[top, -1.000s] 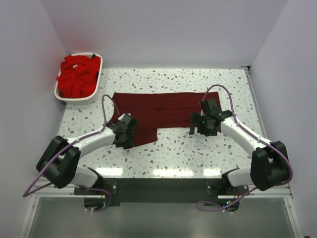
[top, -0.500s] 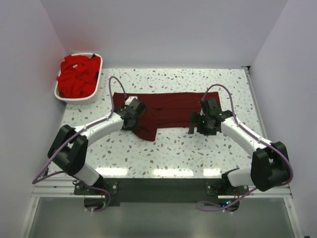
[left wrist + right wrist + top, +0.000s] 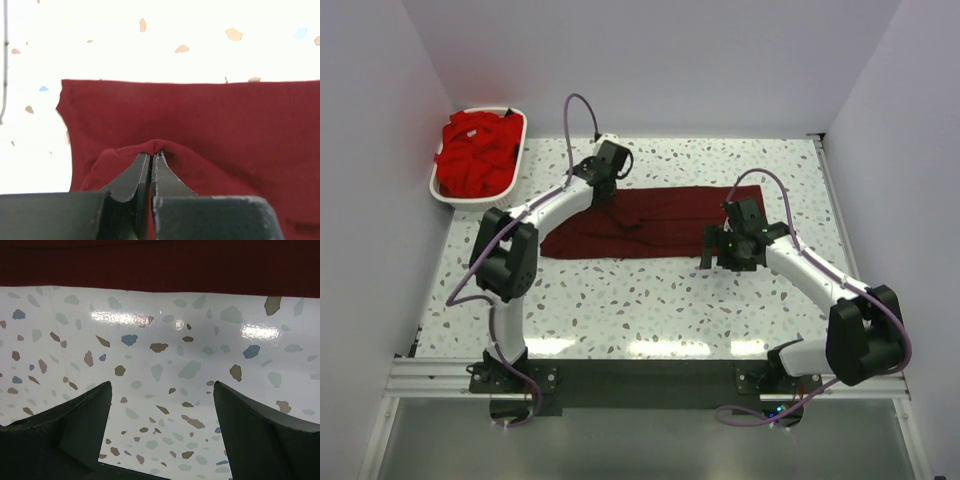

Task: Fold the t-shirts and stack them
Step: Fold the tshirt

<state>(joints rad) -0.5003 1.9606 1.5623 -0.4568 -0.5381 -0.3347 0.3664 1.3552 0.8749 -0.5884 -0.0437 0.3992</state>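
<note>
Pinching a small raised ridge of the maroon shirt (image 3: 225, 120) with the left gripper (image 3: 151, 156), jaws pressed fully together on the cloth. Having swept that pinch, within the last second, from the near-left part of the shirt out toward its far edge, dragging over the body the flap that was hanging toward the arm bases. Leaving the shirt lying as one long, narrow band, running from just under the left gripper across to the right gripper (image 3: 161, 387). Probably finishing a lengthwise fold, with letting go and the crosswise folds yet to come. Keeping the right gripper spread wide and empty, hovering where it was over bare table, with the shirt's straight near edge just beyond its tips.

Showing soft, matte knit cloth, tenting where pinched and lightly creased toward the middle of the band, against a glossy, speckled, stone-patterned tabletop. Waiting off to the left of the left gripper: bright red shirts (image 3: 475, 150), heaped crumpled in a white slotted basket (image 3: 480, 203).
</note>
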